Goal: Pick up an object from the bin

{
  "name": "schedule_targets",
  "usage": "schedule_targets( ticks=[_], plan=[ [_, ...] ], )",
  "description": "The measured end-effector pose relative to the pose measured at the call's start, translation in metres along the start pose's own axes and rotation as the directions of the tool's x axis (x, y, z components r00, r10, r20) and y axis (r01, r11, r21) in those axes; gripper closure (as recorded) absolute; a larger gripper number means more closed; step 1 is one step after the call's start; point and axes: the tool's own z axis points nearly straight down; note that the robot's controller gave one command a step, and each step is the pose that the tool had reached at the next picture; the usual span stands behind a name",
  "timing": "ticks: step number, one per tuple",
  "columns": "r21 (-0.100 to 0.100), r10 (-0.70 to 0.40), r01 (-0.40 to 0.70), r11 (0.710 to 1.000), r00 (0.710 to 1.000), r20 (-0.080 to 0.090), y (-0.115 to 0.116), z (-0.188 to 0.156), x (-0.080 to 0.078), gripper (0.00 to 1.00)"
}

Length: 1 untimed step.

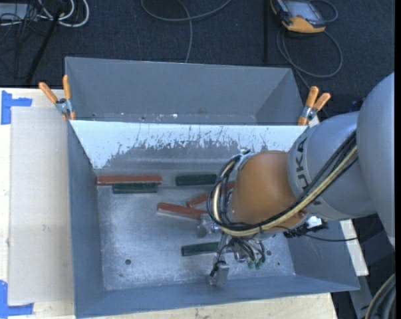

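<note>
My gripper (217,273) hangs low over the bin's near right part, close to the front wall, under the arm's orange cover. A short dark green bar (200,248) lies on the floor just to its left, close beside it but not seen in its grasp. Farther up, a reddish-brown bar (177,211) lies slanted in the middle of the bin. Another reddish piece (199,200) sits beside that one, partly hidden by the arm.
Along the back of the floor lie a long reddish-brown bar (128,179), a dark green bar (134,189) just below it, and another dark green bar (195,179) to their right. The arm and its cables cover the bin's right side.
</note>
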Motion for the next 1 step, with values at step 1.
schedule_targets(
  ticks=[1],
  plan=[
    [0.001, 0.008, -0.008, 1.0, 1.0, -0.002, 0.0013, 0.0227, -0.0018, 1.0]
  ],
)
